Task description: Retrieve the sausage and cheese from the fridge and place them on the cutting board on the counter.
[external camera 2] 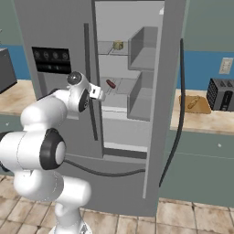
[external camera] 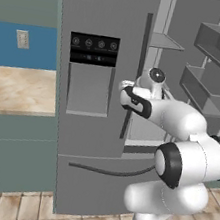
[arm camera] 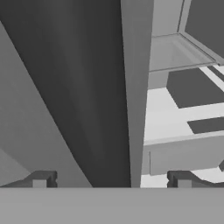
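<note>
The arm (external camera: 184, 160) is glossy white with rounded segments, black joint bands and a silver-capped wrist.

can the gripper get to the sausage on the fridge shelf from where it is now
Probably yes. The right fridge door stands open, and the sausage lies bare on a middle shelf with nothing in front of it. The open gripper sits at the edge of the closed left door, so it likely must swing right around that edge first.
</note>
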